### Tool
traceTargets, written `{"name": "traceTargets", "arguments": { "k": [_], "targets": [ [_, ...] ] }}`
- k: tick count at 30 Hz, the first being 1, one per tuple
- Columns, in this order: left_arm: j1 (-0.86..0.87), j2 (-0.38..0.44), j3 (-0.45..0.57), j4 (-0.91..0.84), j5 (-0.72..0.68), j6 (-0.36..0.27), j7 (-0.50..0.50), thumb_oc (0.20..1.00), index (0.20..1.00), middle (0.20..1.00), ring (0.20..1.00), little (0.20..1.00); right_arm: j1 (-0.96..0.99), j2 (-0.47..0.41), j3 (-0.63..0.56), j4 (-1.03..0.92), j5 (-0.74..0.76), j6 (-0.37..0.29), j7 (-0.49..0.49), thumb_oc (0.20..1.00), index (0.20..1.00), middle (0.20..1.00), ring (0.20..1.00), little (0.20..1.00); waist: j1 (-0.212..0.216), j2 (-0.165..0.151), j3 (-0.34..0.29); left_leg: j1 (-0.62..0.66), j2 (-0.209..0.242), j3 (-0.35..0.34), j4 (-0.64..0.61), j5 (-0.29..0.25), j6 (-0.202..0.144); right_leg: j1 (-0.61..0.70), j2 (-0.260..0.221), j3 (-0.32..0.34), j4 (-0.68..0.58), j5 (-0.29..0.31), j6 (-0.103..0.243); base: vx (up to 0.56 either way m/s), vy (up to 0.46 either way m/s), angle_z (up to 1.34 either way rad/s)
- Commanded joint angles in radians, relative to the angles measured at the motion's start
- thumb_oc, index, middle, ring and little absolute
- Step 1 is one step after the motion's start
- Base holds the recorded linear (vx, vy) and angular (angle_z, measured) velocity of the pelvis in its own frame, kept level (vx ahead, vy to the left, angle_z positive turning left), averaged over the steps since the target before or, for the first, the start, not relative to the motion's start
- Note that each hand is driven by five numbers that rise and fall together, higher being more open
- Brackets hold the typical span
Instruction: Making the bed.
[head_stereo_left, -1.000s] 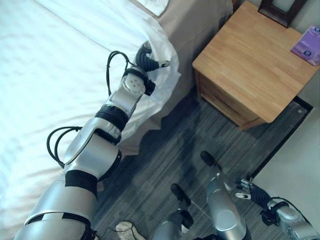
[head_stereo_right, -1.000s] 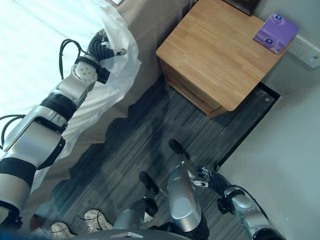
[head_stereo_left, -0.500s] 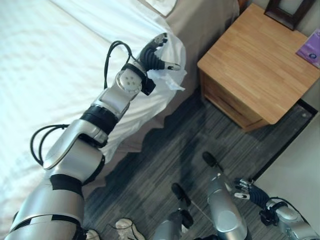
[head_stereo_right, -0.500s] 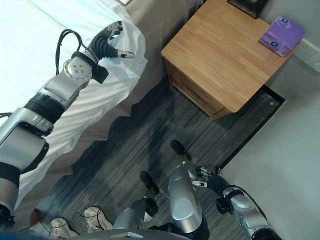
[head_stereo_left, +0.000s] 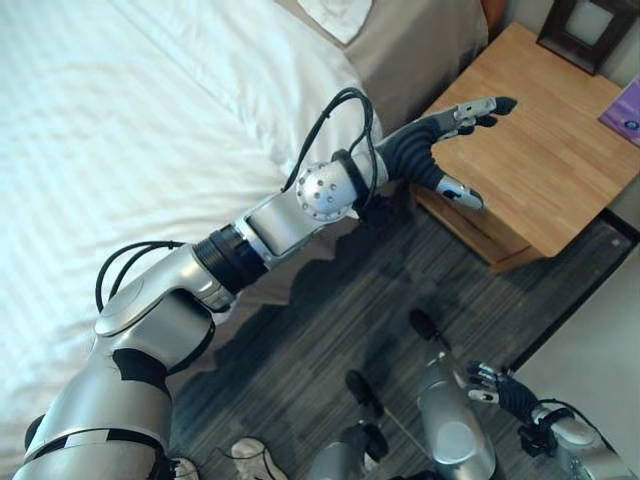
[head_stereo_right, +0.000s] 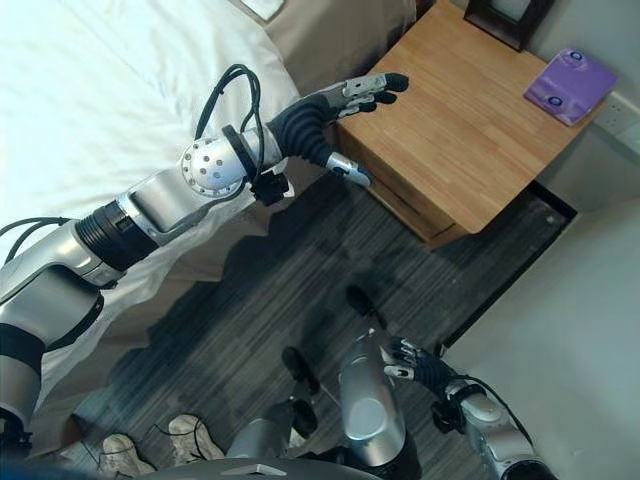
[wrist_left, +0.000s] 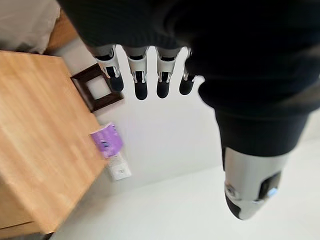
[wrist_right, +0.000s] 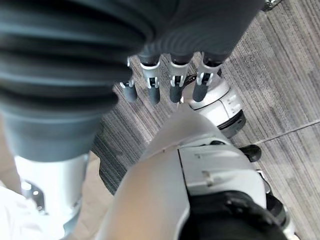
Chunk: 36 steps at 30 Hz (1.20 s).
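The white duvet (head_stereo_left: 150, 130) lies spread over the bed, its corner (head_stereo_left: 345, 105) hanging over the tan bed base (head_stereo_left: 420, 50). My left hand (head_stereo_left: 430, 140) is stretched out past that corner, in the air above the gap between the bed and the wooden nightstand (head_stereo_left: 540, 160). It is open, with straight fingers (wrist_left: 141, 85) and nothing in it. My right hand (head_stereo_right: 415, 362) hangs low at my side above the carpet, open and holding nothing.
A dark picture frame (head_stereo_left: 585, 25) and a purple box (head_stereo_right: 567, 85) stand on the nightstand, with a wall socket (wrist_left: 120, 170) behind it. A white pillow corner (head_stereo_left: 335, 12) lies at the head of the bed. A pair of shoes (head_stereo_right: 190, 435) sits on the grey carpet (head_stereo_left: 330, 320).
My left hand has let go of the duvet corner, which has dropped back onto the bed's edge. The hand has swung right towards the nightstand and its fingers have straightened.
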Motion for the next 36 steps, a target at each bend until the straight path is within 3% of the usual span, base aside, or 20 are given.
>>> {"name": "traceTargets", "arguments": {
  "k": [1, 3, 4, 8, 19, 20, 27, 28, 31, 32, 33, 36],
  "targets": [
    [0.086, -0.088, 0.270, 0.068, -0.208, -0.099, 0.079, 1.000, 1.000, 1.000, 1.000, 1.000, 0.076, 0.005, 0.006, -0.012, 0.004, -0.039, 0.007, 1.000, 1.000, 1.000, 1.000, 1.000, -0.016, 0.004, -0.028, -0.081, 0.007, -0.002, 0.013, 0.108, -0.034, 0.024, 0.105, -0.019, 0.051, -0.037, -0.057, 0.00, 0.000, 0.00],
    [0.086, -0.088, 0.270, 0.067, -0.208, -0.099, 0.079, 1.000, 1.000, 1.000, 1.000, 1.000, 0.076, 0.005, 0.006, -0.012, 0.004, -0.039, 0.007, 1.000, 1.000, 1.000, 1.000, 1.000, -0.016, 0.004, -0.028, -0.081, 0.008, -0.002, 0.013, 0.108, -0.034, 0.024, 0.105, -0.019, 0.051, -0.037, -0.057, 0.00, 0.000, 0.00],
    [0.116, -0.172, 0.333, 0.107, -0.265, -0.108, 0.098, 1.000, 1.000, 1.000, 1.000, 1.000, 0.058, 0.013, 0.019, -0.007, 0.010, -0.040, -0.002, 1.000, 1.000, 1.000, 1.000, 1.000, -0.021, -0.004, -0.022, -0.081, 0.010, 0.001, 0.013, 0.107, -0.033, 0.021, 0.108, -0.018, 0.053, -0.039, -0.058, -0.01, -0.002, 0.04],
    [0.168, -0.256, 0.393, 0.149, -0.319, -0.118, 0.107, 1.000, 1.000, 1.000, 1.000, 1.000, 0.028, 0.028, 0.033, -0.003, 0.029, -0.043, -0.015, 1.000, 1.000, 1.000, 1.000, 1.000, -0.030, -0.023, -0.012, -0.082, 0.016, 0.006, 0.013, 0.106, -0.032, 0.017, 0.115, -0.013, 0.058, -0.040, -0.062, 0.00, 0.000, -0.01],
    [0.211, -0.283, 0.449, 0.272, -0.370, -0.111, 0.112, 1.000, 1.000, 1.000, 1.000, 1.000, -0.009, 0.031, 0.056, 0.015, 0.032, -0.048, -0.032, 1.000, 1.000, 1.000, 1.000, 1.000, -0.040, -0.041, 0.006, -0.085, 0.019, 0.013, 0.013, 0.107, -0.032, 0.007, 0.122, -0.005, 0.064, -0.038, -0.064, -0.01, 0.001, -0.02],
    [0.172, -0.271, 0.471, 0.361, -0.379, -0.107, 0.122, 0.200, 0.200, 0.200, 0.200, 0.200, -0.018, 0.032, 0.066, 0.027, 0.033, -0.049, -0.036, 1.000, 1.000, 1.000, 1.000, 1.000, -0.047, -0.046, 0.013, -0.088, 0.021, 0.018, 0.013, 0.107, -0.033, 0.004, 0.124, -0.001, 0.063, -0.035, -0.064, 0.00, 0.000, 0.00],
    [0.087, -0.203, 0.501, 0.495, -0.380, -0.096, 0.135, 0.200, 0.200, 0.200, 0.200, 0.200, -0.036, 0.032, 0.079, 0.043, 0.050, -0.049, -0.042, 1.000, 1.000, 1.000, 1.000, 1.000, -0.057, -0.055, 0.024, -0.089, 0.023, 0.028, 0.013, 0.107, -0.039, -0.006, 0.131, 0.007, 0.070, -0.037, -0.063, 0.03, 0.008, -0.08],
    [0.084, -0.193, 0.504, 0.506, -0.380, -0.093, 0.134, 0.200, 0.200, 0.200, 0.200, 0.200, -0.035, 0.033, 0.078, 0.046, 0.051, -0.048, -0.042, 1.000, 1.000, 1.000, 1.000, 1.000, -0.057, -0.051, 0.018, -0.079, 0.017, 0.019, 0.013, 0.077, -0.044, 0.006, 0.124, 0.009, 0.067, -0.064, -0.061, 0.12, 0.048, -0.04],
    [0.070, -0.152, 0.529, 0.562, -0.391, -0.089, 0.126, 0.200, 0.200, 0.200, 0.200, 0.200, -0.037, 0.032, 0.077, 0.055, 0.052, -0.050, -0.040, 1.000, 1.000, 1.000, 1.000, 1.000, -0.064, -0.057, 0.025, -0.081, 0.018, 0.024, 0.013, 0.075, -0.047, 0.000, 0.125, 0.012, 0.066, -0.062, -0.059, 0.01, 0.001, -0.05],
    [0.068, -0.150, 0.530, 0.565, -0.393, -0.089, 0.124, 0.200, 0.200, 0.200, 0.200, 0.200, -0.039, 0.031, 0.078, 0.054, 0.051, -0.051, -0.040, 1.000, 1.000, 1.000, 1.000, 1.000, -0.067, -0.062, 0.032, -0.092, 0.024, 0.034, 0.013, 0.105, -0.043, -0.013, 0.131, 0.010, 0.069, -0.035, -0.062, 0.02, 0.007, -0.09],
    [0.051, -0.125, 0.543, 0.607, -0.401, -0.084, 0.118, 0.200, 0.200, 0.200, 0.200, 0.200, -0.042, 0.032, 0.080, 0.066, 0.050, -0.051, -0.040, 1.000, 1.000, 1.000, 1.000, 1.000, -0.070, -0.061, 0.031, -0.081, 0.019, 0.028, 0.013, 0.073, -0.048, -0.002, 0.126, 0.015, 0.068, -0.062, -0.058, 0.03, 0.011, -0.06],
    [0.032, -0.085, 0.551, 0.640, -0.411, -0.077, 0.102, 0.200, 0.200, 0.200, 0.200, 0.200, -0.051, 0.033, 0.085, 0.077, 0.049, -0.048, -0.038, 1.000, 1.000, 1.000, 1.000, 1.000, -0.075, -0.066, 0.039, -0.083, 0.021, 0.032, 0.013, 0.072, -0.051, -0.009, 0.129, 0.019, 0.072, -0.062, -0.057, 0.04, 0.020, -0.01]
  ]
}}
